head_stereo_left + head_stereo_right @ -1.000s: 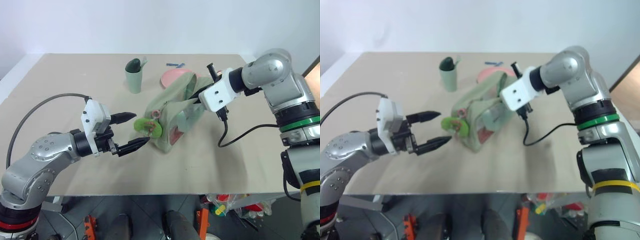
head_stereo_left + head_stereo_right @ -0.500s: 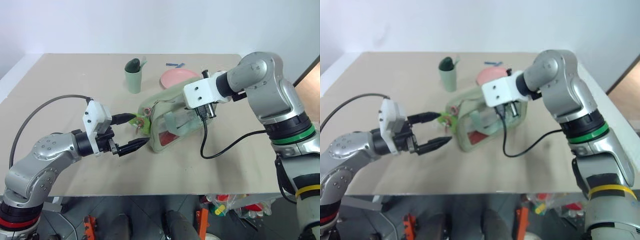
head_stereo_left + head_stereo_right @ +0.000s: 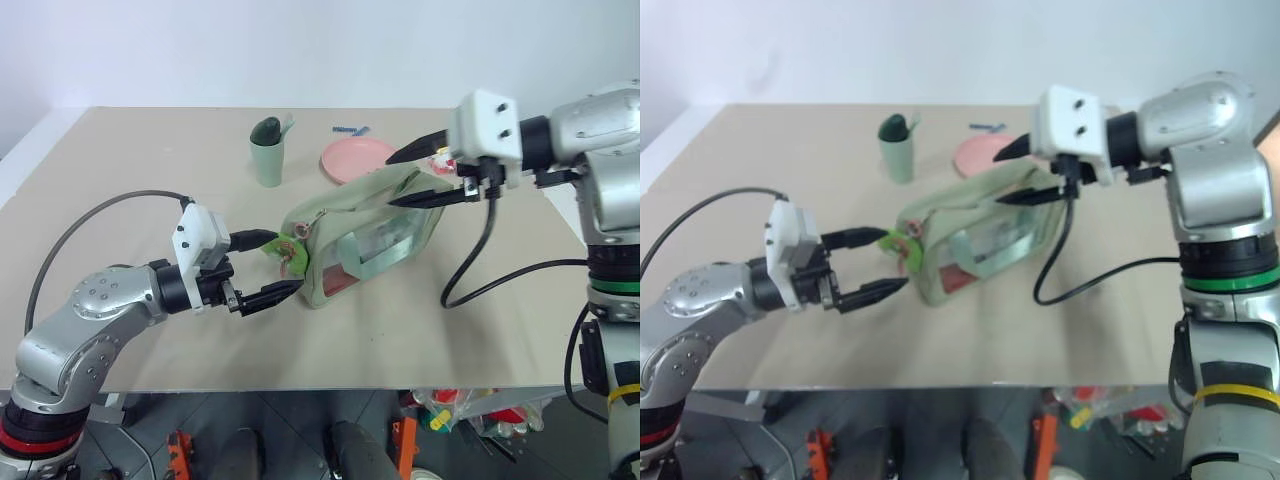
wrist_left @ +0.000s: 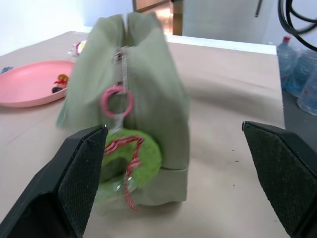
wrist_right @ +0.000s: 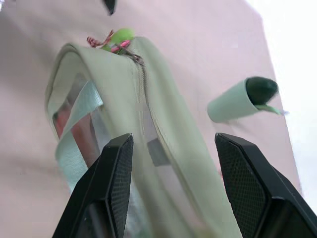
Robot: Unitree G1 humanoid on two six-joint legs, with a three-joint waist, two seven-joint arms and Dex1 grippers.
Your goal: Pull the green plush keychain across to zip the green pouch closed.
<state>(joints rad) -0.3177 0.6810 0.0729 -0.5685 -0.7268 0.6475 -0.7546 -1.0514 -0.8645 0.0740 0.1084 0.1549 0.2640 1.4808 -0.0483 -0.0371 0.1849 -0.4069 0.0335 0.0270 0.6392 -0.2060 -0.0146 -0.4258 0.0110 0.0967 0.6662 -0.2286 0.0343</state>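
Left gripper (image 3: pixel 262 266): fingers spread wide, empty, level with the pouch's left end, bracketing the keychain without touching it.
Green plush keychain (image 3: pixel 288 253): hangs at the left end of the pouch.
Green pouch (image 3: pixel 362 236): lying on the table (image 3: pixel 150 160); the top zipper seam is still open, so zipping is yet to be done.
Right gripper (image 3: pixel 423 172): jaws apart, holding nothing, above the pouch's right end.
Left to do: pulling the zipper closed by the keychain.
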